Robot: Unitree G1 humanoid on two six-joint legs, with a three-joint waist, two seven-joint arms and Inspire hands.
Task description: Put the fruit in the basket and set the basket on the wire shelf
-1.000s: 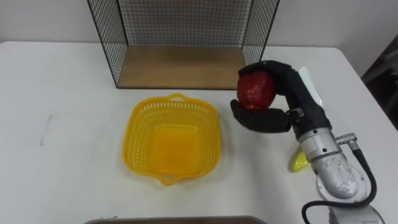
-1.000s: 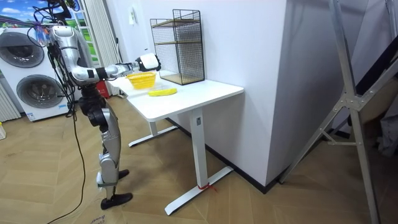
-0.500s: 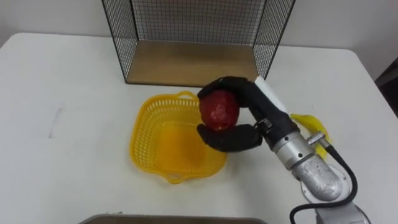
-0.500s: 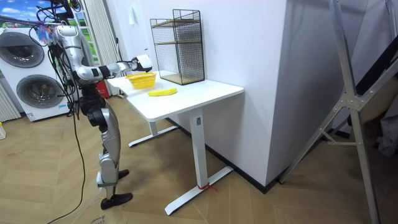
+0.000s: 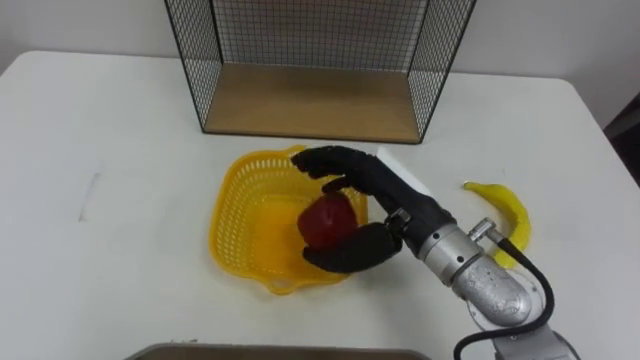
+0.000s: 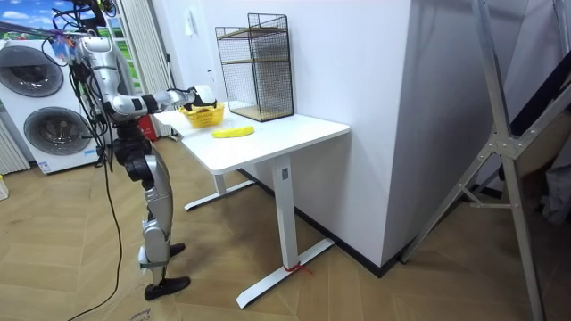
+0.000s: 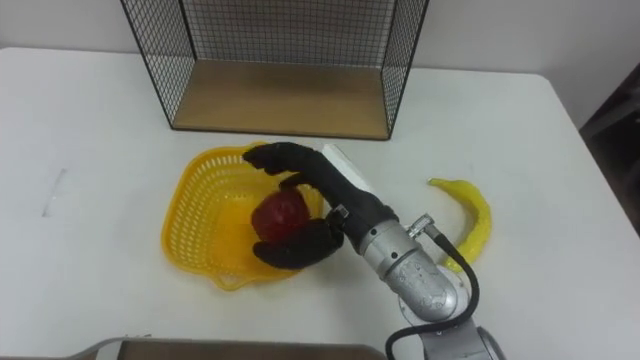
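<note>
A yellow plastic basket [image 5: 240, 215] stands on the white table [image 5: 100, 250], in front of the wire shelf [image 5: 200, 60]. The red fruit [image 5: 328, 220] sits low inside the basket, at its right side. My right hand [image 5: 372, 190] reaches in over the right rim. Its fingers [image 5: 325, 160] stretch out nearly straight above the fruit, and the thumb lies under the fruit's near side. A banana [image 5: 505, 208] lies on the table to the right of my forearm. In the room view I stand at the table's end, right arm out to the basket [image 6: 203, 113].
The wire shelf has a wooden floor [image 5: 305, 100] and its open front faces the basket. White table lies bare to the left of the basket. In the room view, washing machines [image 6: 45, 125] stand behind me and the banana [image 6: 233, 132] lies near the table's edge.
My right hand carried the red fruit left and down from beside the shelf into the basket. Its fingers, curled tight round the fruit before, have now lifted off its top.
</note>
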